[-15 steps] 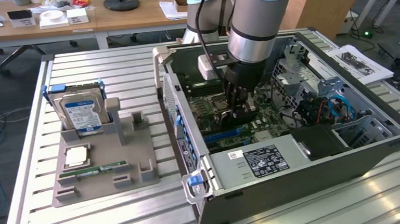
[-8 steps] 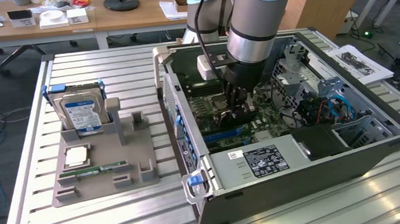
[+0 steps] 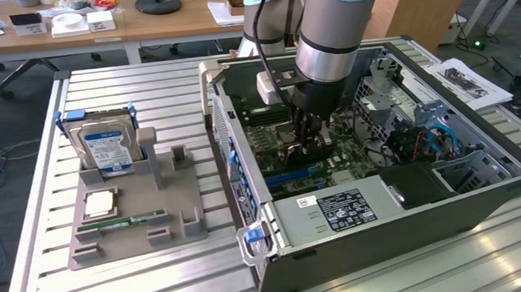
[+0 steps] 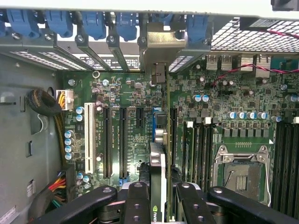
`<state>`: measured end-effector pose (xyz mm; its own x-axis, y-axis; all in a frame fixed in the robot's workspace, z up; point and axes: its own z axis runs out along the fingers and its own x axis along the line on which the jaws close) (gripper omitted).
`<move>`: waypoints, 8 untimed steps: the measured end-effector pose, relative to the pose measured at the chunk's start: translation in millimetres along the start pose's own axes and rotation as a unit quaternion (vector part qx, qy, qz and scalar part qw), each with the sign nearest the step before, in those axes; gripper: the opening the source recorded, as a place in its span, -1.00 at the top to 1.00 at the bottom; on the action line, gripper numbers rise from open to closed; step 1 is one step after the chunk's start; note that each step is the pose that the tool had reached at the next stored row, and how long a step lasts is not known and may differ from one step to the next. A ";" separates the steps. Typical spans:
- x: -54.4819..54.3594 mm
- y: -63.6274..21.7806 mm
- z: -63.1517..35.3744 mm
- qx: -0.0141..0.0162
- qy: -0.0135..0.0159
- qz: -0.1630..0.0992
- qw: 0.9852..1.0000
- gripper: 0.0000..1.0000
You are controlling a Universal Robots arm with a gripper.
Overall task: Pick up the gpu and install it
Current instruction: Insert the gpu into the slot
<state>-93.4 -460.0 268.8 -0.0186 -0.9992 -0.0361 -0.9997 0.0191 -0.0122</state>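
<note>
Black jointed fingers [image 4: 136, 205] of the gripper [image 4: 161, 203] are clenched on both faces of the gpu [image 4: 158, 163], a thin flat dark card seen edge-on; we judge it is held upright to meet a slot squarely. Beneath it lies the green motherboard [image 4: 126, 93], its long black expansion slots [image 4: 122, 140] running parallel to the card. The card's grey metal end bracket [image 4: 159, 44] sits among the rear row of blue retaining clips [image 4: 93, 23]. Farther out, the open grey computer case [image 3: 411, 235] lies on its side on the slatted aluminium table [image 3: 160, 281], giving the arm [image 3: 334, 26] access from above.
</note>
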 end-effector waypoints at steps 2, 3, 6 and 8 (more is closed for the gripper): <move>0.0 0.0 0.0 0.000 0.000 0.001 1.000 0.47; 0.0 0.0 0.0 0.000 0.000 0.002 1.000 0.47; 0.0 0.4 0.0 0.000 0.000 0.002 1.000 0.47; 0.0 0.9 0.0 0.000 0.000 0.002 1.000 0.47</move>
<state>-94.3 -460.0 268.8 -0.0230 -0.9991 -0.0360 -0.9996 0.0235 -0.0122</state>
